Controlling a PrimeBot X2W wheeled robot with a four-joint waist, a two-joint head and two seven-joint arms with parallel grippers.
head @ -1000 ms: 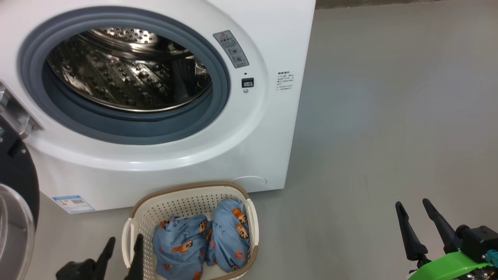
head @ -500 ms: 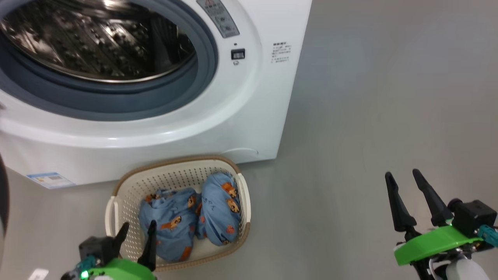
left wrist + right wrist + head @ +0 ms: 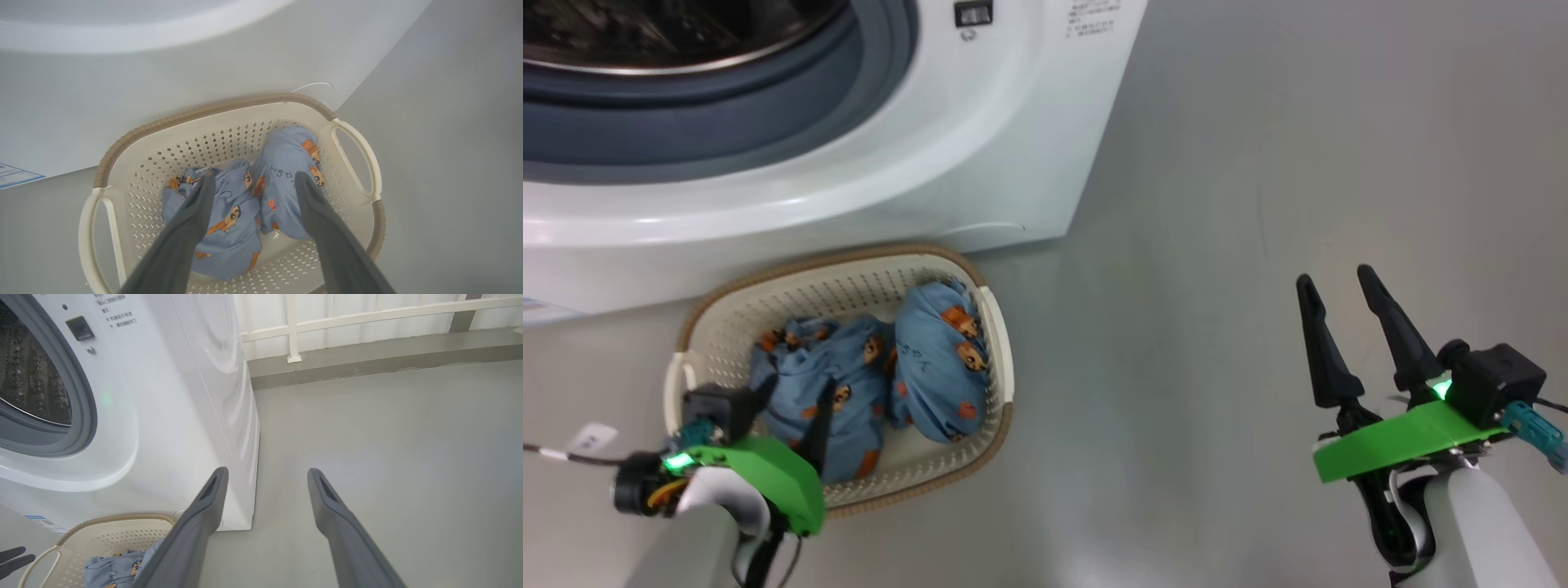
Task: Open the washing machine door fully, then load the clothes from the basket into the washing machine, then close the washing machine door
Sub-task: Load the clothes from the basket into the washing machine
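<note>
My spread left end effector (image 3: pixel 255 179) hangs over the light blue bear-printed fabric clothes (image 3: pixel 233 232) (spread right end effector (image 3: pixel 1334 278) well aside).

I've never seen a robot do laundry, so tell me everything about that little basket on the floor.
The basket is cream-white perforated plastic, rounded rectangular, with a brown rim and a loop handle at each end. It sits upright on the grey floor right before the washing machine, holding two bundled light blue clothes. The left claw hangs open above it.
</note>
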